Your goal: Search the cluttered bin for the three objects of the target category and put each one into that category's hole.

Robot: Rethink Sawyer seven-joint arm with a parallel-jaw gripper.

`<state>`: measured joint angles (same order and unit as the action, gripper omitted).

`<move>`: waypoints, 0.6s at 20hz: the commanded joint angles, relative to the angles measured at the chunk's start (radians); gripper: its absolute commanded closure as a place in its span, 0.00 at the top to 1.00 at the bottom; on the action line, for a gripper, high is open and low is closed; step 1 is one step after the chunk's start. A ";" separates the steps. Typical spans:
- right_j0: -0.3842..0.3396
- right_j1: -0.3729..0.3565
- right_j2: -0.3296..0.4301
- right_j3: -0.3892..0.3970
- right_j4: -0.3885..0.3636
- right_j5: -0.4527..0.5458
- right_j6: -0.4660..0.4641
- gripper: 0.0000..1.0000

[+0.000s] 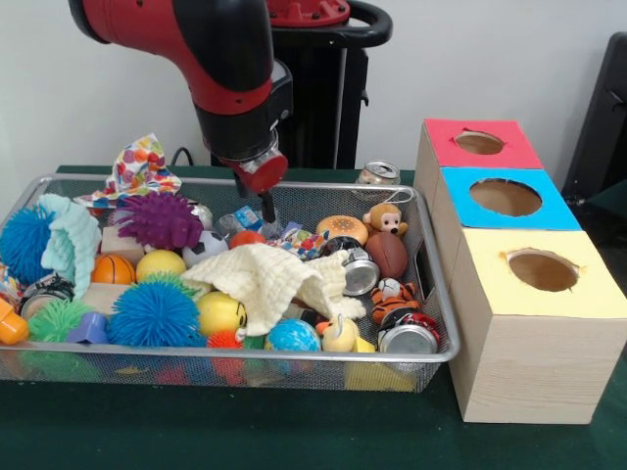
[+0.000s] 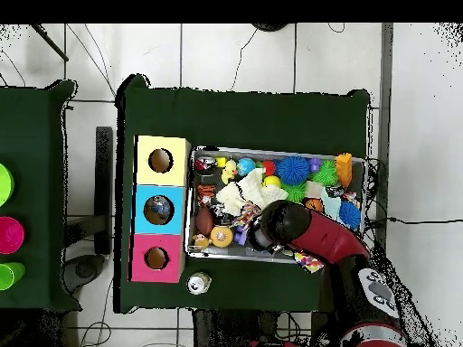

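Front view, nearest first: a wire-mesh bin (image 1: 39, 364) on the green tabletop (image 1: 245, 431) brims with toys, a blue spiky ball (image 1: 152, 313) and a cream cloth (image 1: 265, 279) lying in front of the end effector (image 1: 265, 209). Right of it stand three wooden boxes with yellow (image 1: 542, 269), blue (image 1: 506, 197) and red (image 1: 479, 143) holes. At the bin's far side the end effector hangs above the clutter; it is released, not clenched. Beyond stands a can (image 1: 378, 173).
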<state>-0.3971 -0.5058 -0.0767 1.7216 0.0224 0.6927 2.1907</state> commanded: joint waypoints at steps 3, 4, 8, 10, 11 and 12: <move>-0.063 0.006 0.072 0.141 -0.083 -0.072 -0.055 1.00; -0.072 0.004 0.075 0.149 -0.087 -0.077 -0.059 1.00; -0.088 -0.011 0.079 0.175 -0.107 -0.090 -0.055 1.00; -0.089 -0.009 0.082 0.177 -0.115 -0.095 -0.047 1.00; -0.090 -0.006 0.084 0.177 -0.117 -0.098 -0.043 1.00; -0.091 -0.003 0.086 0.177 -0.120 -0.104 -0.040 1.00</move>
<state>-0.4664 -0.5127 -0.0763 1.8384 -0.0412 0.6877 2.1907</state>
